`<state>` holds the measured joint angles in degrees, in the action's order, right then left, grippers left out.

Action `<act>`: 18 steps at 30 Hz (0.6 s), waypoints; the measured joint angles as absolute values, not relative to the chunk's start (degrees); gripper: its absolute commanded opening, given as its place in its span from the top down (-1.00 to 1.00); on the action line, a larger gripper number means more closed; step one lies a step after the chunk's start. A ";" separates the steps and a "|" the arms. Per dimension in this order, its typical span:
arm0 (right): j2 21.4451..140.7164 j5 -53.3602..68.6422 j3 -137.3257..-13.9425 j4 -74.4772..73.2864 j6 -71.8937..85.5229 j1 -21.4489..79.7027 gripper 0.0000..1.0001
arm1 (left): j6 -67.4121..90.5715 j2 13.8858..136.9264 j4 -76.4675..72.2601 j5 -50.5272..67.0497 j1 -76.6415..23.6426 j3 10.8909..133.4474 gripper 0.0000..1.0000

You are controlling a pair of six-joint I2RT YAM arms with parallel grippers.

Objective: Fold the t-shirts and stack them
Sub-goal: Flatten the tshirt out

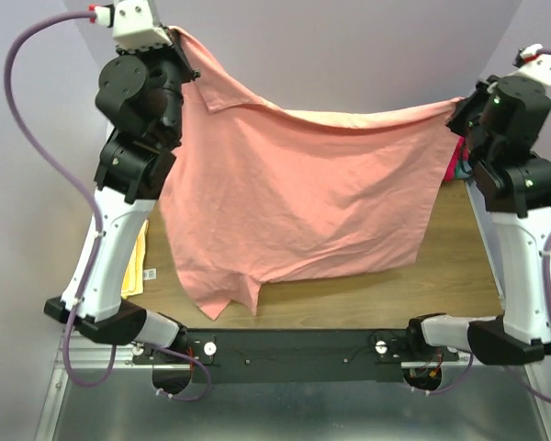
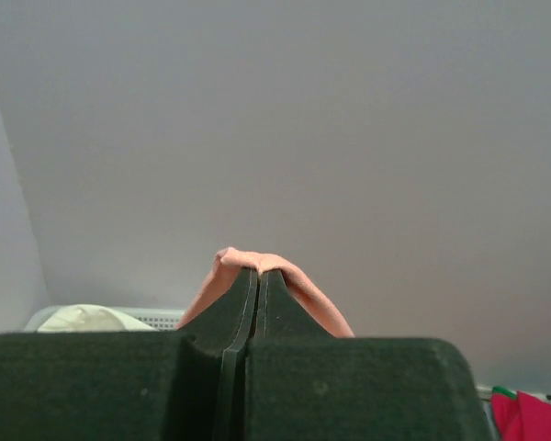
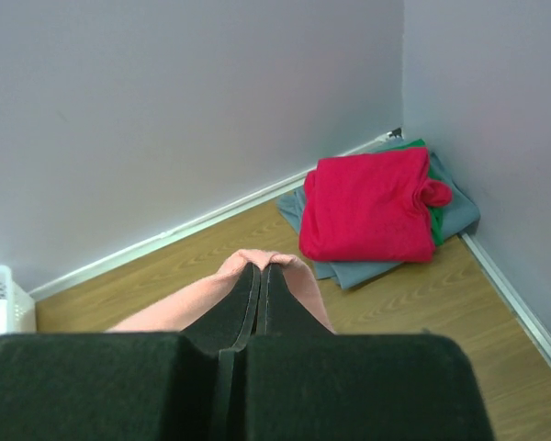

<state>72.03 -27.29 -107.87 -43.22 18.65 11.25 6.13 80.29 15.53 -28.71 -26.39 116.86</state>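
The large salmon-pink t-shirt point(image 1: 294, 193) hangs spread in the air between both arms, its lower hem reaching the wooden table point(image 1: 441, 248). My left gripper point(image 1: 177, 39) is shut on its upper left corner near the collar, and the wrist view shows pink cloth point(image 2: 298, 280) pinched over the closed tips point(image 2: 260, 272). My right gripper point(image 1: 456, 118) is shut on the upper right corner point(image 3: 298, 276), jaws pressed together point(image 3: 262, 267). A folded crimson-red t-shirt point(image 3: 372, 207) lies on a grey-blue one point(image 3: 363, 271) in the far right corner.
A white lattice basket point(image 2: 161, 318) holds a pale cloth point(image 2: 87, 319); its corner also shows in the right wrist view point(image 3: 0, 294). A yellow cloth point(image 1: 138, 266) lies by the left arm. A green edge point(image 3: 436, 230) peeks from the folded stack. Walls enclose the table's far side and right.
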 measured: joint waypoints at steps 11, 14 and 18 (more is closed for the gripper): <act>75.57 -27.55 -111.57 -39.68 16.27 11.25 0.99 | 1.69 84.44 15.05 -32.05 -26.39 126.48 1.00; 73.69 -27.51 -111.42 -39.44 15.92 11.25 0.99 | 0.99 82.98 15.25 -32.36 -26.57 126.80 1.00; 68.86 -27.33 -108.75 -39.00 15.79 11.25 0.99 | 0.56 78.50 15.92 -32.38 -27.20 123.48 1.00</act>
<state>68.86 -27.33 -108.75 -39.00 15.79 11.25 0.56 78.50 15.92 -32.38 -27.20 123.48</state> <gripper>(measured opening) 0.014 0.014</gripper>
